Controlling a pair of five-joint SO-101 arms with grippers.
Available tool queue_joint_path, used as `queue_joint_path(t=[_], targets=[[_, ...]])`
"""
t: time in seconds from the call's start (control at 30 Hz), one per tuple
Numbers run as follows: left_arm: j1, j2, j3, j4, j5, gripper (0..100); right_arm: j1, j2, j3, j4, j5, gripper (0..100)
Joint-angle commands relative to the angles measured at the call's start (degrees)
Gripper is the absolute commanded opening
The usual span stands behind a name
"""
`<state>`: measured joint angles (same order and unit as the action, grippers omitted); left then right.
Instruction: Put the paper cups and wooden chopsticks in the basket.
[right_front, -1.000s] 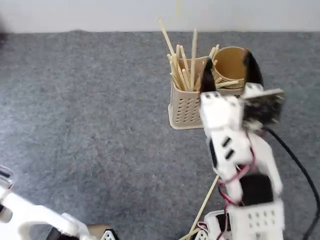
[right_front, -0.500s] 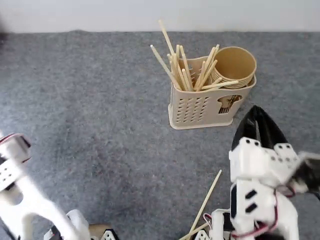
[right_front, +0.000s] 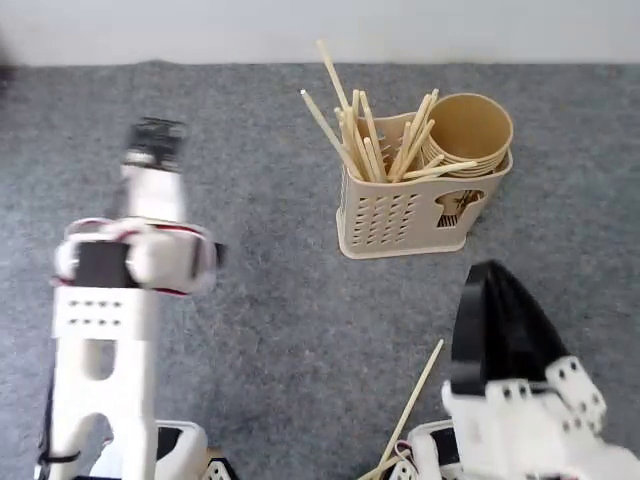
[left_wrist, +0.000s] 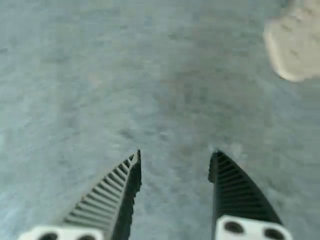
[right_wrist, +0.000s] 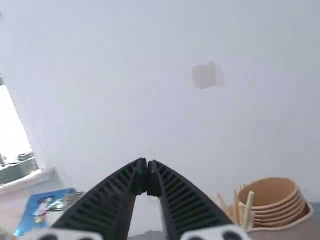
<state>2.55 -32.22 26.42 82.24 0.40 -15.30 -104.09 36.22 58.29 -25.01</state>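
Note:
A beige perforated basket stands at the back right of the grey mat, with several wooden chopsticks upright in it and a stack of paper cups in its right half. The cups also appear in the right wrist view. Two loose chopsticks lie near the front edge, beside the right arm's base. My right gripper is shut and empty, raised near the front right, its black fingers dark in the high view. My left gripper is open over bare mat, with the left arm standing at the left.
A white wall borders the mat at the back. The basket's corner is a pale shape far off in the left wrist view. Bare grey mat lies between the two arms.
The right arm has pulled back from the basket toward the front right and risen. The left arm has swung up from the front left corner and now stands over the left of the mat.

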Motion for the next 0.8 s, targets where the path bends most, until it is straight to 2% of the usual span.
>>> queue_joint_path(t=[0.0,0.3,0.43,0.67,0.77], targets=[[10.7,-1.1,-2.6,0.4,-0.3,21,-4.4,0.2,-6.3,0.9,-0.6,0.8],[31.9,-1.1,-2.5,0.0,-0.1,21,-15.3,0.2,-11.0,1.3,-0.7,0.8],[39.9,-1.1,-1.2,-3.9,-0.1,21,-18.5,0.2,-11.7,1.3,-0.8,0.8],[48.1,1.2,8.2,-16.4,0.0,22,-20.7,0.1,-11.4,1.4,-0.5,0.8],[50.4,7.6,8.2,-17.6,1.0,22,-20.6,0.1,-11.4,1.4,-0.5,0.8]])
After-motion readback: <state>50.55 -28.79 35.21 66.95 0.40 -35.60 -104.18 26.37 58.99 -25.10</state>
